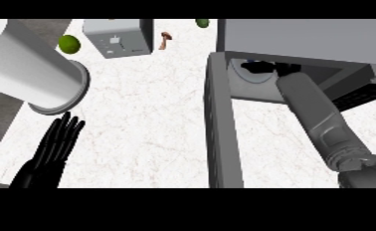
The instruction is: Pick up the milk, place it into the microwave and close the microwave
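Observation:
The microwave point(301, 36) stands at the back right with its door point(223, 125) swung open toward me. My right forearm reaches into the cavity, and the right hand point(266, 67) shows as a dark shape over the pale round turntable point(246, 75). A small bluish patch shows just behind the hand; I cannot tell whether it is the milk. The milk is otherwise hidden. My left hand point(50, 153) rests open at the lower left, fingers straight, holding nothing.
A big white cylinder point(33, 68) juts in at the left. A grey toaster point(114, 38) stands at the back, with a green fruit point(68, 43) to its left, a brown mushroom point(165, 40) to its right and another green item point(202, 23) farther back.

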{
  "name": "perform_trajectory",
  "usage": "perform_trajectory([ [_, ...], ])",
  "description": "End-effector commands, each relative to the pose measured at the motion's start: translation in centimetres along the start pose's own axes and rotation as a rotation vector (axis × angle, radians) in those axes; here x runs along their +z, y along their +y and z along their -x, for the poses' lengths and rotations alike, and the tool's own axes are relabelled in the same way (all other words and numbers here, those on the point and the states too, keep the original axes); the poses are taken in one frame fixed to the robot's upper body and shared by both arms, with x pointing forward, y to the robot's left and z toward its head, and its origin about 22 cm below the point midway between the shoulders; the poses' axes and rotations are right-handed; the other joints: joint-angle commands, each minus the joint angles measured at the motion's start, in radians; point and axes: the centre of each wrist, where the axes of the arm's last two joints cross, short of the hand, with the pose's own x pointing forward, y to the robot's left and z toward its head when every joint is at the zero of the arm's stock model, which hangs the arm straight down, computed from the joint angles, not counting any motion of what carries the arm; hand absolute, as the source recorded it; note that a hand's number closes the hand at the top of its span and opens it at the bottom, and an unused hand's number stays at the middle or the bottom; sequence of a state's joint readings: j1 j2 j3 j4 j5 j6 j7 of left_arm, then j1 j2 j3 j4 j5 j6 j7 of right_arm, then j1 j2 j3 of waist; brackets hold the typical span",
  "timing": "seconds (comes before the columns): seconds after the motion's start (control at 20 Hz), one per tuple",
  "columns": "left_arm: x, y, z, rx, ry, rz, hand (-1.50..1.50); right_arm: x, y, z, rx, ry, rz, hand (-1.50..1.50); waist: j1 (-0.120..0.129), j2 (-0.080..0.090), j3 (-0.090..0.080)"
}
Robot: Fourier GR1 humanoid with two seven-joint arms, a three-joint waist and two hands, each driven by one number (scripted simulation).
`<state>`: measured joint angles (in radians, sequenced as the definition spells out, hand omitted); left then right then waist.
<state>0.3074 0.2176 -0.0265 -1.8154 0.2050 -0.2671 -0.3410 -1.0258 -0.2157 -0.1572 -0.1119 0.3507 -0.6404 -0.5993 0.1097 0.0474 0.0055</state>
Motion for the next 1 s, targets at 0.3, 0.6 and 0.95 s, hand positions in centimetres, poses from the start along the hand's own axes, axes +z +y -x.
perform_trajectory([
  [0.3,-0.5,-1.8,0.2,0.055,-0.004,0.051,-1.50,2.6,0.1,2.8,-0.206,0.022,-0.004,-1.50,-0.035,-0.014,-0.001],
  [0.6,-1.5,-2.9,-0.1,0.026,-0.010,0.037,-1.50,5.4,1.1,4.6,-0.324,0.072,-0.035,-1.50,-0.056,-0.024,-0.002],
  [0.95,-1.0,-2.2,0.8,-0.006,0.013,0.055,-1.50,8.8,1.3,7.0,-0.458,0.056,-0.052,-1.50,-0.078,-0.034,-0.003],
])
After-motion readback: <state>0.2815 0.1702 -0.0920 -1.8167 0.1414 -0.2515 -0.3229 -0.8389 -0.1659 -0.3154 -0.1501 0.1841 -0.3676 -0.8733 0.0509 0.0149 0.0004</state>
